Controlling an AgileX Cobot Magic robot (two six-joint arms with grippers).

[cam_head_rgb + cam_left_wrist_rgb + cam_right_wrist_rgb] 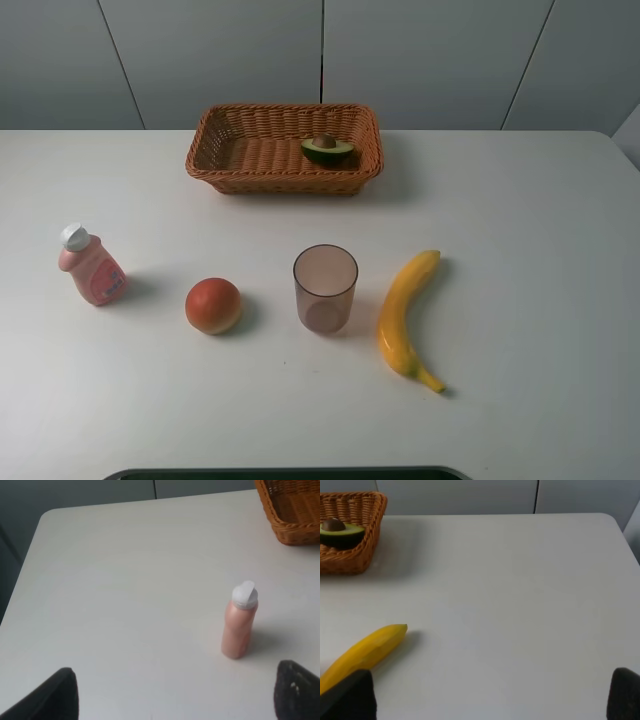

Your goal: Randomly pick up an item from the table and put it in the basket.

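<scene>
The halved avocado [327, 150] lies cut face up inside the wicker basket [215, 160] at the back of the white table [520, 230], toward the basket's right end. It also shows in the right wrist view [340, 532], in the basket [350, 560]. Neither gripper shows in the exterior high view. My left gripper [172, 695] is open and empty over the table's left part, with only its dark fingertips [55, 695] showing. My right gripper [490, 695] is open and empty over the table's right part.
A pink bottle [92, 267] with a white cap stands at the left, also in the left wrist view [239, 622]. A round orange-red fruit [213, 305], a translucent cup [325, 288] and a yellow banana [405, 318] sit in a row at the front.
</scene>
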